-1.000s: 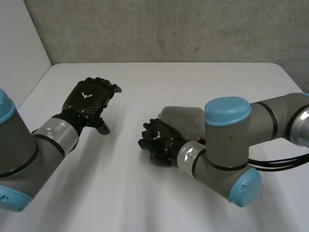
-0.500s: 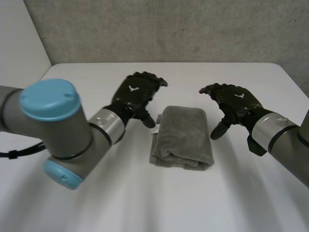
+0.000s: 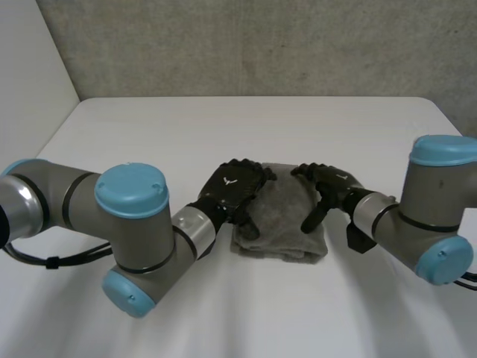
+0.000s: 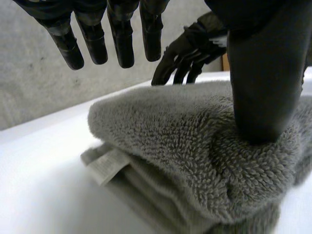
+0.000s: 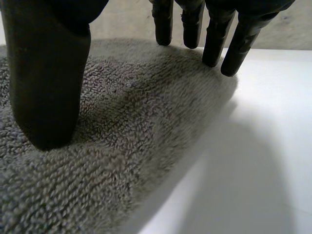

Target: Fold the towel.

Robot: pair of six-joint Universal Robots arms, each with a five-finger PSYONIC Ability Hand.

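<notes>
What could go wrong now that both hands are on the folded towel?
The left hand and right hand each press a thumb into the towel without gripping it, so the soft layers might slide or spring apart if the hands pull sideways. Their fingers are close together over the towel's far side and might bump each other. The towel lies on a smooth table, so the whole bundle could skid.

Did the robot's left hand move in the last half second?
Yes. The left hand came nearer, from off the folded grey towel's far-left corner onto its left side.
</notes>
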